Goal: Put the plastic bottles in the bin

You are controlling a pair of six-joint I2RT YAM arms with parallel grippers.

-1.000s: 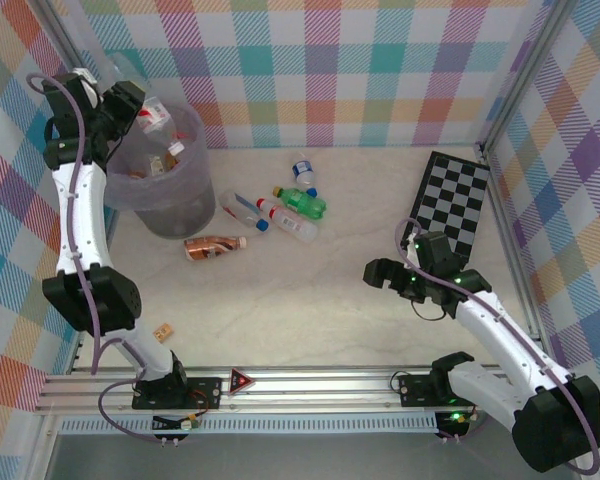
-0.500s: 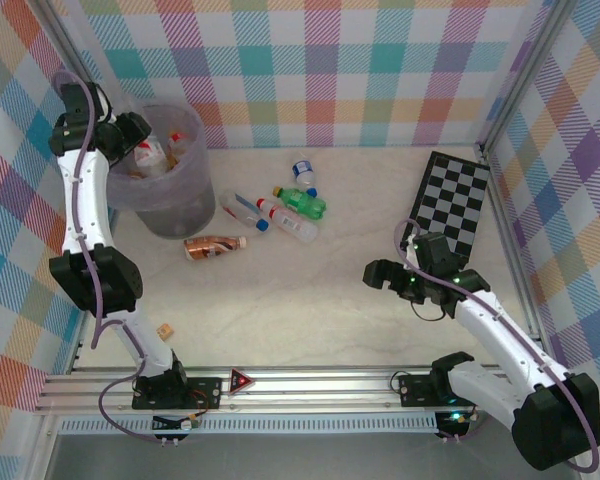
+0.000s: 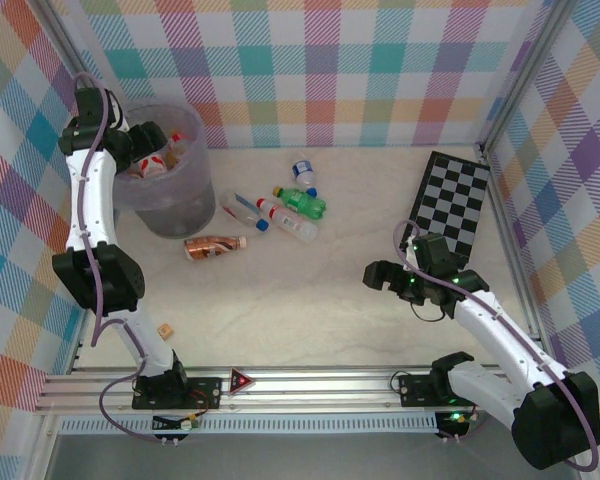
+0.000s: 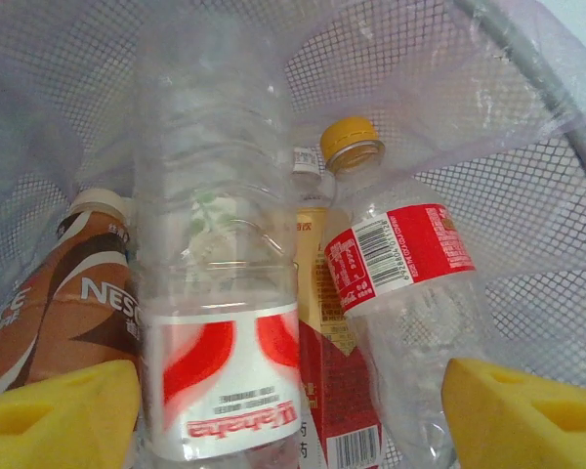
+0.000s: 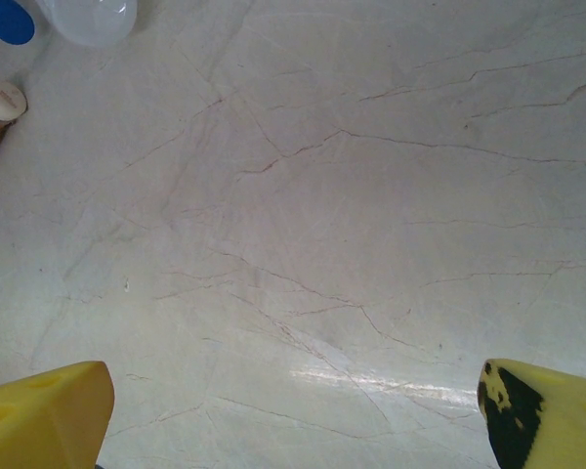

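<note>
My left gripper (image 3: 140, 150) reaches into the top of the bin (image 3: 175, 205), a round grey mesh basket with a liner. Its yellow fingers (image 4: 63, 415) stand wide apart, open. Between them a clear bottle with a red-white label (image 4: 215, 322) stands against a yellow-capped red-labelled bottle (image 4: 400, 283) and a brown bottle (image 4: 59, 313) inside the bin (image 4: 527, 195). On the table lie a blue-capped clear bottle (image 3: 242, 210), a red-capped one (image 3: 285, 220), a green one (image 3: 302, 203), a small one on its side and an amber-brown one (image 3: 212, 246). My right gripper (image 3: 372, 275) hangs open over bare table (image 5: 293, 420).
A black-and-white checkerboard (image 3: 450, 205) lies at the back right. A small tan block (image 3: 164, 329) sits near the left arm's base. Plaid walls close in the table on three sides. A blue cap (image 5: 8, 20) and a cream cap (image 5: 0, 103) show at the right wrist view's left edge.
My left gripper has dropped from above the bin's rim into it and its jaws have spread apart off the red-white labelled bottle. The right arm has not moved.
</note>
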